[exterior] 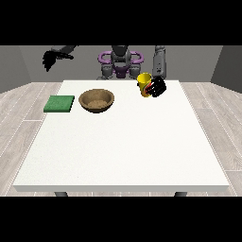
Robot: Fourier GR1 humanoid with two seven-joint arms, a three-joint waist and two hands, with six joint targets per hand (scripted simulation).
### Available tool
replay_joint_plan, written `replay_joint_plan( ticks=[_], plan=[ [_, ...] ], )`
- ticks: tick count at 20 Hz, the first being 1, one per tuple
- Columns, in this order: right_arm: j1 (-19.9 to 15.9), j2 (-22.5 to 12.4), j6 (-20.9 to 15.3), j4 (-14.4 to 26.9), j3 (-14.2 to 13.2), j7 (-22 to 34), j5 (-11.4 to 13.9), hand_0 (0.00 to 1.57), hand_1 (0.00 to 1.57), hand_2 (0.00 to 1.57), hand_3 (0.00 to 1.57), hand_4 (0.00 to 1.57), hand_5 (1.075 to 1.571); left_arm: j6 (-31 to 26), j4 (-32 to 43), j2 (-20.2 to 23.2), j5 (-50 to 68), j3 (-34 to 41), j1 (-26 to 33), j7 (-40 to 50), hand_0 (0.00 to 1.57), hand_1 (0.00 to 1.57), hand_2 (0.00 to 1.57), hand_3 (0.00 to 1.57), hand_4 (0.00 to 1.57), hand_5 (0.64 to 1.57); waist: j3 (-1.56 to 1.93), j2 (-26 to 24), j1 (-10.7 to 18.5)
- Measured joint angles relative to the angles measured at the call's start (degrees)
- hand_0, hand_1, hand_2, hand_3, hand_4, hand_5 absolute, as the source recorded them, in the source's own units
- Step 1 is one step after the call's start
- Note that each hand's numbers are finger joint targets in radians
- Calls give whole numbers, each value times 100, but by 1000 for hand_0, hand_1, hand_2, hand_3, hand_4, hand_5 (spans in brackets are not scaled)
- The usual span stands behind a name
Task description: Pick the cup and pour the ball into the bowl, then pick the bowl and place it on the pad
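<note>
With the hand at the view's right (158, 87) curled round the upright yellow plastic cup (144, 83), it should travel toward nine o'clock over the round wooden bowl (96, 100) on the white bench (124, 142) before tipping.

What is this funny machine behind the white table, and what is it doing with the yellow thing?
That is a robot shaped a bit like a person. You see it from a camera standing across the table, looking at it, so the robot looks small at the top.

It has two arms with black hands. The hand at the view's right has its fingers curled around a yellow cup, which is about upright. The hand at the view's left is raised in the air, away from the table, and holds nothing.

On the white table lies a brown wooden bowl, and beside it a flat green pad. The bowl and pad are apart, not touching.
</note>
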Motion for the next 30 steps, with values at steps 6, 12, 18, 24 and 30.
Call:
replay_joint_plan(
  ticks=[6, 12, 18, 24, 30],
  plan=[
    [-72, 20, -3, 425, -40, -35, 16, 0, 0, 0, 0, 0, 1569, -50, 67, 857, -871, -417, -913, 1604, 1486, 1486, 1571, 1571, 1571, 1274, -12, -239, 105],
    [-56, -61, 127, 767, -124, -252, 17, 0, 0, 0, 0, 0, 1569, 1, -16, 836, -1603, -809, -1288, 2574, 1486, 1486, 1571, 1571, 1571, 1274, -25, -315, 169],
    [-12, -162, 328, 967, -176, -310, -46, 0, 0, 0, 0, 0, 1570, 229, 5, 649, -2550, -1305, -1611, 3619, 1498, 1498, 1571, 1571, 1523, 1241, -27, -483, 93],
    [-53, -214, 399, 1230, -185, -337, -21, 0, 0, 0, 0, 0, 1571, 162, 146, 391, -3887, -2147, -2160, 4774, 1553, 1553, 1571, 1571, 1530, 1298, -21, -719, 65],
    [-54, -311, 486, 1495, -245, -471, 6, 0, 0, 0, 0, 0, 1571, -300, 325, -7, -5244, -3168, -2565, 5535, 1477, 1477, 1571, 1571, 1571, 1098, -17, -853, 53]
  ],
)
